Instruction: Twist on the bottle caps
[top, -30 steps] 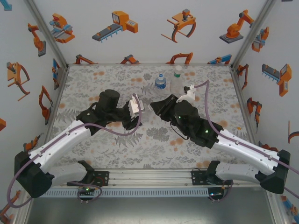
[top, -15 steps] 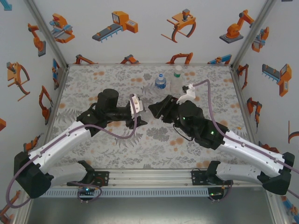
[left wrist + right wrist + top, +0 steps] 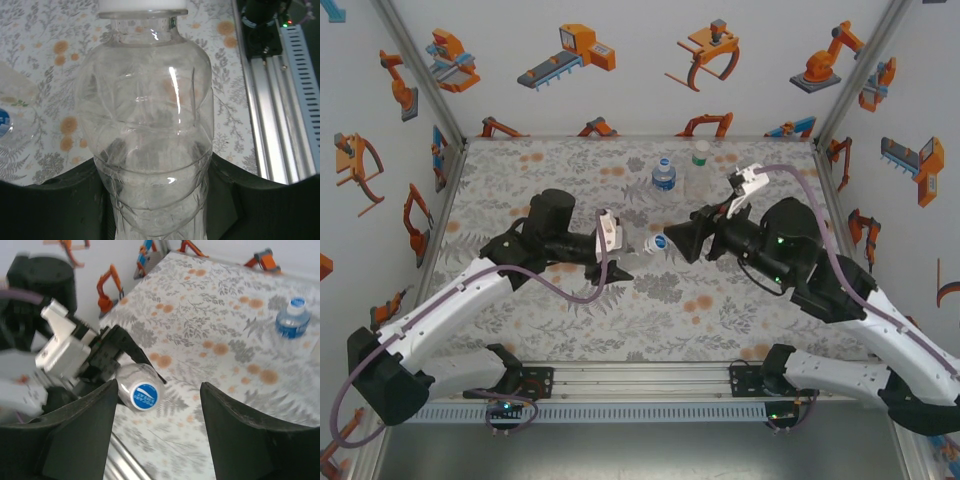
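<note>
inside, floral mat (image 3: 720, 310), robot-print walls (image 3: 640, 90); left gripper (image 3: 623, 258) clamps clear bottle (image 3: 150, 125), right gripper (image 3: 676, 240) spread, empty.

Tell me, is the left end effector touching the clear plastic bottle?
Touching. Left wrist view shows the left end effector's fingers pressing both sides of the clear plastic bottle.
</note>
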You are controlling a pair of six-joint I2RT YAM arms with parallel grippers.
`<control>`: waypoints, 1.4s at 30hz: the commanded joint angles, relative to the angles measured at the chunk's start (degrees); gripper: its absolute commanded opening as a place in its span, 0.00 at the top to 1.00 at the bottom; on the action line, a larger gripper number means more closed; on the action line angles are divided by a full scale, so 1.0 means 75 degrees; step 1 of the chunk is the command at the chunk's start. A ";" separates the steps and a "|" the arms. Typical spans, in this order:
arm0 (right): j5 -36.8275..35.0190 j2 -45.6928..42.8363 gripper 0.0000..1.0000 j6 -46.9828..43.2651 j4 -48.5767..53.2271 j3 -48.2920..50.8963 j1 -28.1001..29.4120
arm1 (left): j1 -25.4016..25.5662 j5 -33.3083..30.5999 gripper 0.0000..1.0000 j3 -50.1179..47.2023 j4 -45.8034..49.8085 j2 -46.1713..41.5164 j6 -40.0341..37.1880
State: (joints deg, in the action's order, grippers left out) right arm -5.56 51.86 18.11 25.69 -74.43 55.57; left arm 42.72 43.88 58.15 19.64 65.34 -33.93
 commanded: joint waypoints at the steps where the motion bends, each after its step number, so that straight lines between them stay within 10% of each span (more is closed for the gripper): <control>1: 0.2199 0.0186 0.41 -0.2764 0.1075 -0.0442 -0.0086 | 0.0013 0.1049 1.00 0.0505 0.1091 0.0057 -0.0662; 11: 0.4725 0.1125 0.40 -0.6928 0.3241 -0.1677 -0.0086 | 0.0023 0.2095 1.00 0.1156 0.3150 0.0470 -0.1860; 42: 0.5428 0.1731 0.64 -0.7102 0.2589 -0.1455 -0.0087 | 0.0012 0.2211 1.00 0.1153 0.3229 0.0513 -0.1956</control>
State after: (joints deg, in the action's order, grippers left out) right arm 34.06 65.10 -34.37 46.06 -85.41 55.13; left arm 42.72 57.98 65.14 42.76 69.06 -47.07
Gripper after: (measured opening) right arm 0.370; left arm 0.530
